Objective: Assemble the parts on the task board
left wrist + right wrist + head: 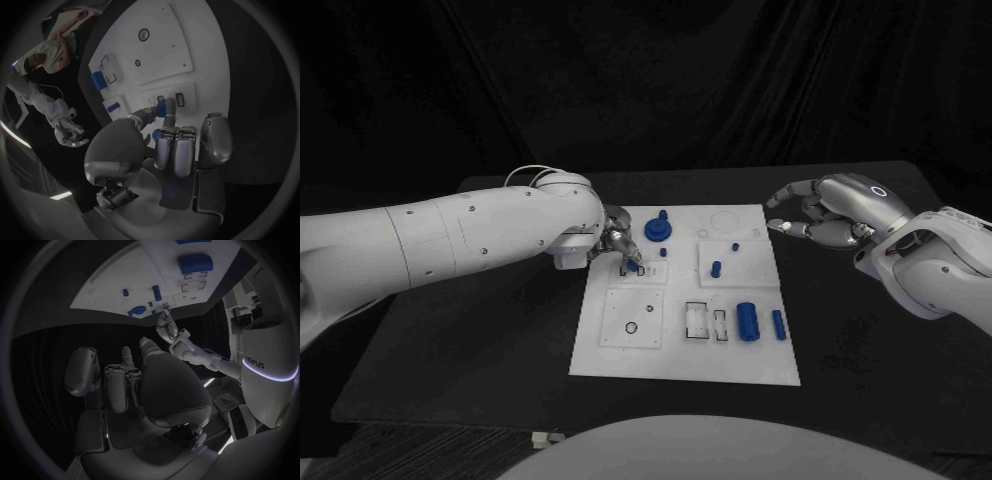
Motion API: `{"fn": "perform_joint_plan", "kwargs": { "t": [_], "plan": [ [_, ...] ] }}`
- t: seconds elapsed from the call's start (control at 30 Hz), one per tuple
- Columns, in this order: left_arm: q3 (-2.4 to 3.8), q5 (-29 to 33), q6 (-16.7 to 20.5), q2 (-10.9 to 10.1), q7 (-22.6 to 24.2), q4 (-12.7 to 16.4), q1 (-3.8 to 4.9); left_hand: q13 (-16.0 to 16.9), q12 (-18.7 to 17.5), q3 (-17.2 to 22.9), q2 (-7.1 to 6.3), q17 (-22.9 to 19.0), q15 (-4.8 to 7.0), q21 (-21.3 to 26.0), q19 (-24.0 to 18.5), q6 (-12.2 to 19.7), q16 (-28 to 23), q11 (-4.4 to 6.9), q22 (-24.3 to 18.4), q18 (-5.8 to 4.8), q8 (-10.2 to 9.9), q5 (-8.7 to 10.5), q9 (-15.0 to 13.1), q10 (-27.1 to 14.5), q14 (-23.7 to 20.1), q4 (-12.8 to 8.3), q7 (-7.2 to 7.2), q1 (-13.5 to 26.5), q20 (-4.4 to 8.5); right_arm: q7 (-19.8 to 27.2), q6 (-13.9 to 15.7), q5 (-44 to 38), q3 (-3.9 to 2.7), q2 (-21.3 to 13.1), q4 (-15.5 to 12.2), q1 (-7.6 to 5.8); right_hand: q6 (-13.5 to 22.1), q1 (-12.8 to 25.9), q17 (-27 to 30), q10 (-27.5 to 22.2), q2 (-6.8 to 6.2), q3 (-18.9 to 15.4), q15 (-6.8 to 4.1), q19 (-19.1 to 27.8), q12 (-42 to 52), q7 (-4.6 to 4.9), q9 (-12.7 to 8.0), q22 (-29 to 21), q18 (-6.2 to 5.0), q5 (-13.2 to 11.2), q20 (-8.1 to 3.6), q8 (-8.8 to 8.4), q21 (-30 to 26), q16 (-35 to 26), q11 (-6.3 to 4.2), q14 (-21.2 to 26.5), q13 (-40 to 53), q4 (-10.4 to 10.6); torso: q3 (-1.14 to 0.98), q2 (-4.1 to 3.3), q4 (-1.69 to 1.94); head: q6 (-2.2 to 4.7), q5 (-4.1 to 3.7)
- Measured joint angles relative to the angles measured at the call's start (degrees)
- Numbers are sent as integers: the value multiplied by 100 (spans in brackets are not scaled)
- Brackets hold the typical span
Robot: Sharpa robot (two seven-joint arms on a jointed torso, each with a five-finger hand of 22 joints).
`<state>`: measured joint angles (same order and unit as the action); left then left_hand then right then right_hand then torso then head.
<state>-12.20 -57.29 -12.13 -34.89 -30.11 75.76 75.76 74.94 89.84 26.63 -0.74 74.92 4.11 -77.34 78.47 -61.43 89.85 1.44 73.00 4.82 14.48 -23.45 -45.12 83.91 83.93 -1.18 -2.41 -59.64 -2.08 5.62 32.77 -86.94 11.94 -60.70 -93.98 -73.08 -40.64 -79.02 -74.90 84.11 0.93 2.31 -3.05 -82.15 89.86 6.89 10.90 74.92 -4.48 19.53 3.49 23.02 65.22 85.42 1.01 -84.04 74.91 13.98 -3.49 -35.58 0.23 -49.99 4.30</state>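
Now 1 task board (733, 360), at least 7 blue parts, left hand (620, 245) pinching 1.

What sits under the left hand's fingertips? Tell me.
The left hand pinches a small blue part over a raised white square on the task board, beside two small slots. The spot directly beneath the part is covered.

A black table (473, 340) stands before dark curtains on carpeted floor (430, 450).
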Motion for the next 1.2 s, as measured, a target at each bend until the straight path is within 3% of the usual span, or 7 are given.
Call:
{"fn": "perform_joint_plan", "kwargs": {
  "t": [0.67, 0.8, 1.2],
  "plan": [
    [-2, 513, 209, -39, -399, 51, -4, 0, 0, 93, 15, -1, 29, -31, 30, -41, 0, 20, 62, 0, -1, -25, -11, 21, 12, 30, 37, 152, 13, -28, -51, 0, 0, 22, 33, 39, -10, -70, 0, 0, -10, 47, 0, 18, 0, 10, -34, -1, 0, 200, 19, -21, -67, -22, 0, 0, 0, -47, -1, 0, -1, 0, 19],
    [-2, 549, 235, -33, -404, 52, -11, 0, 0, 202, 14, -1, 29, -31, 30, -42, 0, 19, 42, 0, -28, -24, -11, 21, 12, -50, 36, 196, 13, -33, -57, 0, 0, 24, 38, 41, -10, -84, 0, 0, -24, 47, 0, 18, 0, 11, -41, -1, 0, 239, 19, -21, -67, -22, 0, 0, 0, -47, -1, -1, -1, 0, 19],
    [-3, 596, 528, -57, -385, 133, -140, 0, 0, 260, 15, -1, 29, -30, 30, -50, 0, 19, 34, 0, -52, -22, -10, 21, 11, -56, 24, 254, 13, -51, -66, 0, 0, 32, 45, 47, -10, -107, 0, 0, -1, 63, 0, 18, 0, 11, -58, -1, 0, 307, 19, -44, -95, -46, 0, 0, 0, -63, 0, -1, 2, 0, 38]
  ]
}}
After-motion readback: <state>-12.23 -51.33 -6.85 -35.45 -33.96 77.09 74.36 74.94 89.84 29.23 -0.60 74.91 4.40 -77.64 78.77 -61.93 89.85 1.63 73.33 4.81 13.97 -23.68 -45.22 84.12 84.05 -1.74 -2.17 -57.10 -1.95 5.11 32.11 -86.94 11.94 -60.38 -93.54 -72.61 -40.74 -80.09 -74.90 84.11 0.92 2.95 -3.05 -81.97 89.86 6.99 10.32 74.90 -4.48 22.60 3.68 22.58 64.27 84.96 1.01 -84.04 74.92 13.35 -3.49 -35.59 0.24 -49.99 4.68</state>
